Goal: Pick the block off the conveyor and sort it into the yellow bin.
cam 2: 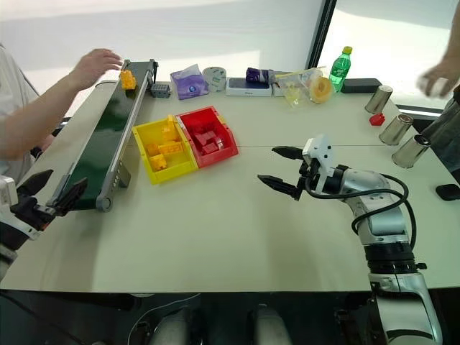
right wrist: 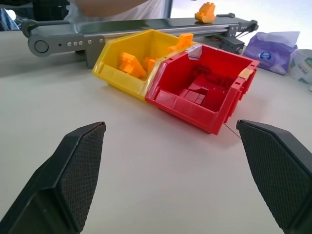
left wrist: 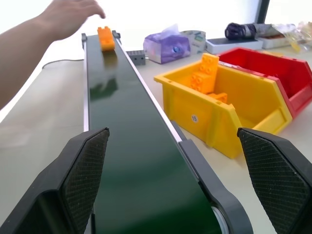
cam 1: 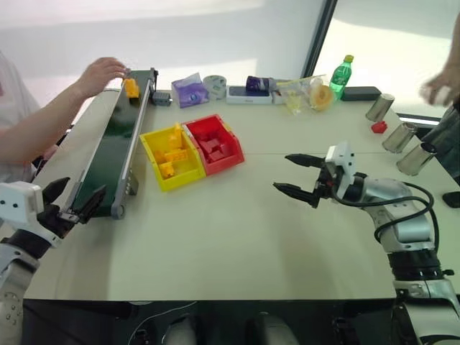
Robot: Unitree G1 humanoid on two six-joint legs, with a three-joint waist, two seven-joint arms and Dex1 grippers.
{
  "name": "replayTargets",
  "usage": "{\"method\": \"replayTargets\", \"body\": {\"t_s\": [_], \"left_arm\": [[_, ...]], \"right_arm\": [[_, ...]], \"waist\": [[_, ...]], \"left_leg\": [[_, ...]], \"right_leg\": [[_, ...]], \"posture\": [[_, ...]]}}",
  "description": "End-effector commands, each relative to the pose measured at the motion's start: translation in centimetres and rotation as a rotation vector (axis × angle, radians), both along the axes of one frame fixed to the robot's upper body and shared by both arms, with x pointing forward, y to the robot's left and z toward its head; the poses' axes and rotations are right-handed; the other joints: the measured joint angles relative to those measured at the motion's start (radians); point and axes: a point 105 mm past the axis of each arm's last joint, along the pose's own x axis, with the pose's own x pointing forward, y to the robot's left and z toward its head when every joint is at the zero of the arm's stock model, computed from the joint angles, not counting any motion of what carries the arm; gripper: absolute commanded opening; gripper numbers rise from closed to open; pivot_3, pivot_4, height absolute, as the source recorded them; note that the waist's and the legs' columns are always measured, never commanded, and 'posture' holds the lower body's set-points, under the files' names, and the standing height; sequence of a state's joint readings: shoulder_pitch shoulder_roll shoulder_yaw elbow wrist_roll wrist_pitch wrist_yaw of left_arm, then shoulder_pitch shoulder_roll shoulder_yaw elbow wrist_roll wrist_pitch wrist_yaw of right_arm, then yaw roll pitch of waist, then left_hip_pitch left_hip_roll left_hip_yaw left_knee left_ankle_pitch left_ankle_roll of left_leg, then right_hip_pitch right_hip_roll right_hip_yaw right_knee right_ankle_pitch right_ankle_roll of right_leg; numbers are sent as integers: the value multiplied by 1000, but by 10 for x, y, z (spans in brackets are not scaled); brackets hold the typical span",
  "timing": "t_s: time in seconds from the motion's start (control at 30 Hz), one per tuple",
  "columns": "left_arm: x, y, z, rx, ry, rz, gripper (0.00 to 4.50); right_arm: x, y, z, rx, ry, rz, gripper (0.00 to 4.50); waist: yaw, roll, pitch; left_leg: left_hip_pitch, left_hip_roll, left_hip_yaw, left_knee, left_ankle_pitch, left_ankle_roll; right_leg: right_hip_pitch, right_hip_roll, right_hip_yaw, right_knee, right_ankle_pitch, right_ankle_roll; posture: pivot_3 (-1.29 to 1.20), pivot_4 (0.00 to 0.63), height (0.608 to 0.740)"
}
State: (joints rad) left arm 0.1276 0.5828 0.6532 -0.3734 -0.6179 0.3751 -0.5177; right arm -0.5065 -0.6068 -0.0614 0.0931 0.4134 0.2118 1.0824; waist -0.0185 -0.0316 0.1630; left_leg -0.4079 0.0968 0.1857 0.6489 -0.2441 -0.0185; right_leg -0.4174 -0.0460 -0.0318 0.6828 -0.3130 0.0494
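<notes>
The left gripper (cam 1: 74, 203) hangs wide open and empty at the near end of the conveyor (cam 1: 115, 147), its two black fingers spread to either side of the belt's end roller. From that gripper, the dark belt runs away toward 12 o'clock, and at its far end sits the block (cam 1: 131, 88), a yellow-orange studded brick resting on the belt. A person's hand (cam 1: 100, 72) hovers just beside the block, at its 10 o'clock. The right gripper (cam 1: 300, 175) is also spread wide and holds nothing, poised above the bare table (cam 1: 215, 230) with its fingers pointing toward 9 o'clock. At about 10 o'clock from it stand two bins touching side by side: the red bin (cam 1: 213, 144) nearer, with red pieces inside, and the yellow bin (cam 1: 171, 157) beyond it, just beside the conveyor's rail, with several yellow-orange bricks in it. The block lies well apart from the yellow bin, toward its 11 o'clock.
</notes>
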Motion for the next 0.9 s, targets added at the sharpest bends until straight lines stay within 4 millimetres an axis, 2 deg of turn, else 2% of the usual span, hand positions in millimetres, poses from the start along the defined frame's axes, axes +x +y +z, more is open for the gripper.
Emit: {"method": "replayTargets", "body": {"t_s": [0.03,0.13,0.37,0.77,0.9], "left_arm": [[-13,15,20,35,-118,140,4449],[-23,20,12,8,-132,244,4449],[-34,9,-14,-55,-81,286,4449],[-27,9,-12,-38,-85,268,4449],[-24,6,-12,-45,-85,262,4449]], "right_arm": [[-2,1,17,14,-61,12,4500],[-4,4,20,29,-57,23,4500],[-10,18,28,54,-50,72,4500],[-21,25,9,46,-11,131,4500],[-21,24,10,52,-12,126,4500]], "waist": [[0,0,0],[-1,0,0],[1,0,0],[1,-1,0],[0,-1,0]], "left_leg": [[0,0,0,0,0,0],[0,0,0,0,0,0],[0,0,0,0,-1,2],[0,0,-1,1,-2,4],[0,0,-1,1,-2,4]], "right_leg": [[0,0,0,0,0,0],[0,0,0,0,0,0],[0,0,0,0,0,0],[1,0,0,0,0,0],[1,0,0,0,0,0]], "posture": [[0,150,740],[0,150,740],[0,150,740],[0,150,740],[0,150,740]]}}
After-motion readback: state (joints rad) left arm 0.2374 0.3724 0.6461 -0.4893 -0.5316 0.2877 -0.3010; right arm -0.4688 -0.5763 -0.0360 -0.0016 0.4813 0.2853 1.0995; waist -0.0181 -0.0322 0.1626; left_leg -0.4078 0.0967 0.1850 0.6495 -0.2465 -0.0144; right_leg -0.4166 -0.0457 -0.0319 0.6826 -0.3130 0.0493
